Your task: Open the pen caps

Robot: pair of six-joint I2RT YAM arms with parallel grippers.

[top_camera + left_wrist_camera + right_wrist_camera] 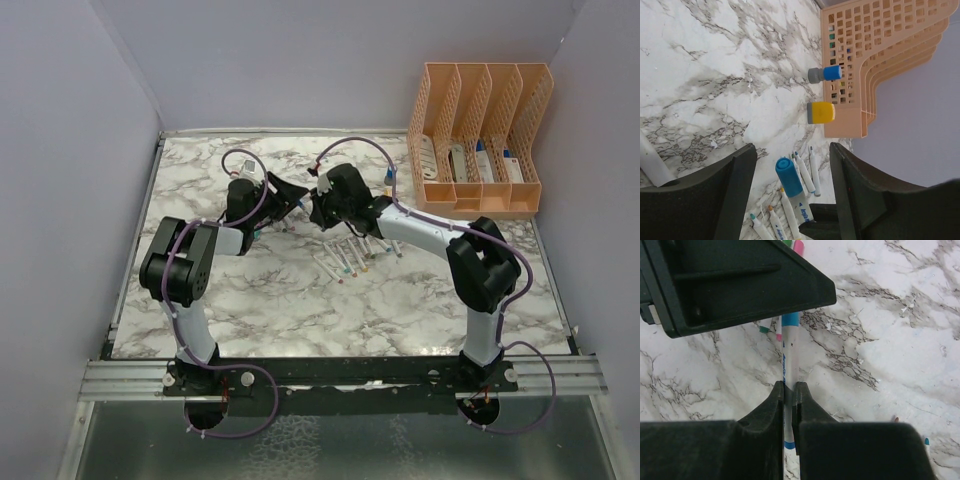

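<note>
My right gripper (789, 385) is shut on a white marker pen (789, 365) and holds it above the table. The pen's blue cap (789, 176) points at my left gripper (792, 152), which is open, with its jaws on either side of the cap and not touching it. In the top view the two grippers meet at mid-table, left (290, 200) and right (318, 208). Several uncapped white pens (345, 258) lie below them on the marble. Pen ends show in the right wrist view, pink (798, 246) and teal (764, 329).
A peach slotted organizer (480, 140) stands at the back right, holding a few items. A yellow block (821, 112) and a blue cylinder (825, 74) lie on the marble table (250, 300) beside it. Grey walls enclose the table.
</note>
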